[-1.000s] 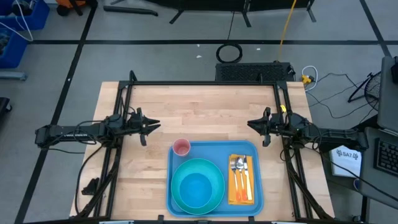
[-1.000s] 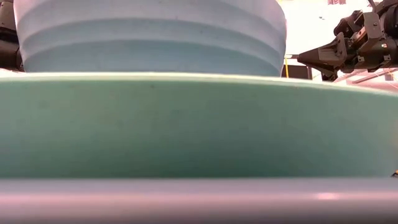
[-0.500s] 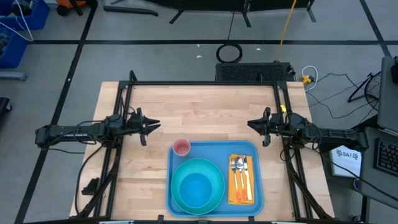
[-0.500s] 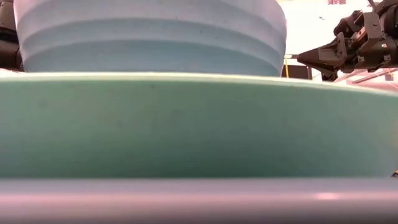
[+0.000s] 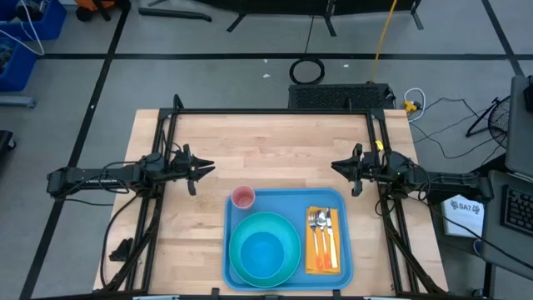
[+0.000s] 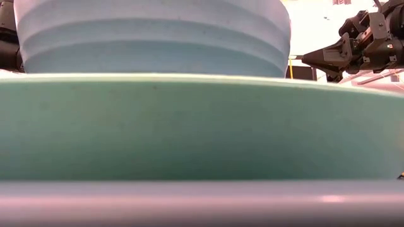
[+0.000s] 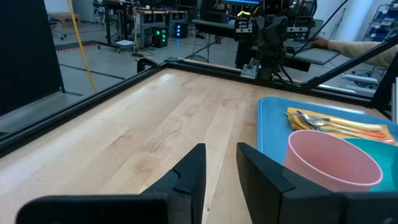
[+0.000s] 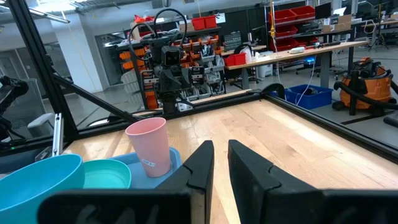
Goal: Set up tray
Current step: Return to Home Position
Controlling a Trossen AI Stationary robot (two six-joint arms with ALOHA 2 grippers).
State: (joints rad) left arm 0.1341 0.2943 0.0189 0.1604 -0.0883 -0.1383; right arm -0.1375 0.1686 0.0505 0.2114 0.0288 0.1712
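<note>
Wood tabletop inside a black frame, grey floor all around. Light-blue tray sits at the near edge, right of centre, holding a pink cup in its far-left corner, a teal plate with a blue bowl, and a yellow napkin with cutlery on its right side. Left pincer hovers beyond the tray's far-left corner and right pincer beyond its far-right corner, both narrow-gapped and holding nothing. Bare wood runs from the tray's far rim to the frame

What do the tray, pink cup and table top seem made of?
Tray: probably plastic, even light blue, moulded rounded rim. Pink cup: likely matte plastic, one flat colour. Table top: pale wood, visible grain and plank joints.
</note>
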